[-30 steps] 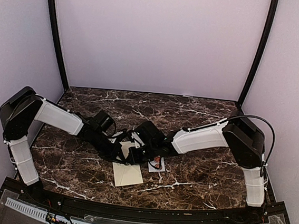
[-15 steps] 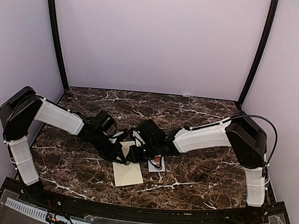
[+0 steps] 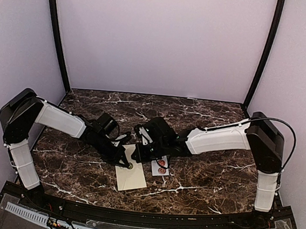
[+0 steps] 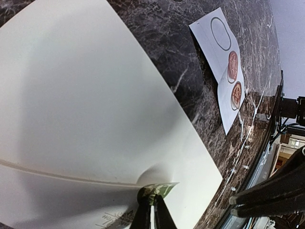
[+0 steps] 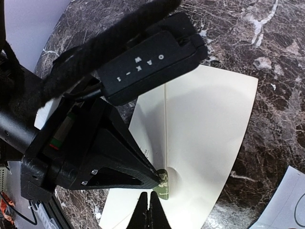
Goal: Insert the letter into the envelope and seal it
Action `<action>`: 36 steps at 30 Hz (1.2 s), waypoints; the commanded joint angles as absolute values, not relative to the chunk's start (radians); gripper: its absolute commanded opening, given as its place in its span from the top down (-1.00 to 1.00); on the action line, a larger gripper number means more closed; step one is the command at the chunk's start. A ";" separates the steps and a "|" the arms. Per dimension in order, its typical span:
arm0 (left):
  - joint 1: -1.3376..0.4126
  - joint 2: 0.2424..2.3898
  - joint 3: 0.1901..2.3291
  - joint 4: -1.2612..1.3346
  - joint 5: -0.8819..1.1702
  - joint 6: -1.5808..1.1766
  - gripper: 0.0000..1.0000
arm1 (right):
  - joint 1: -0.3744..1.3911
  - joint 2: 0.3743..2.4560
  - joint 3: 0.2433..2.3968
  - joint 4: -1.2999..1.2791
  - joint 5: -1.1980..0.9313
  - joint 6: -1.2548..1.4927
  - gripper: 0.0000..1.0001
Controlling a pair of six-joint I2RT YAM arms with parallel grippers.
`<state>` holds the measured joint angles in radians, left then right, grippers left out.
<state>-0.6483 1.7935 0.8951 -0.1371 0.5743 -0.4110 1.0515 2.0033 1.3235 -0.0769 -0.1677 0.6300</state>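
Note:
The cream envelope (image 3: pixel 130 177) lies flat on the marble table (image 3: pixel 206 176) between the two arms. It fills the left wrist view (image 4: pixel 95 95) and shows in the right wrist view (image 5: pixel 209 124). A green round seal sticker sits on the envelope's flap edge, with a little print (image 4: pixel 114 218) beside it. My left gripper (image 3: pixel 128 165) (image 4: pixel 153 212) is shut on that sticker (image 5: pixel 165 187). My right gripper (image 3: pixel 138 157) (image 5: pixel 150 212) is shut on nothing, its tips just short of the sticker.
A small white sticker strip (image 3: pixel 161 166) with two red-brown round seals and one empty ring (image 4: pixel 224 62) lies right of the envelope. The black front rail (image 3: pixel 132 215) runs along the near table edge. Lilac walls enclose the back and sides.
My right arm has risen a little off the envelope. The left gripper has kept its grip in the same place.

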 commanded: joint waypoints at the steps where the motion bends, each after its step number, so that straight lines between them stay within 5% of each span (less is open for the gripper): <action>1: -0.652 1.821 0.876 -0.223 0.483 -0.393 0.90 | 1.057 2.033 1.316 -0.007 -0.221 0.651 1.00; 36: -0.653 1.824 0.881 -0.233 0.480 -0.384 0.93 | 1.050 2.152 1.322 -0.087 -0.159 0.733 1.00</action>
<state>-0.6483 1.7935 0.8955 -0.1394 0.5697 -0.4034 1.0512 2.1376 1.3552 -0.0387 -0.1997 0.6979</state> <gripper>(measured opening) 0.035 0.002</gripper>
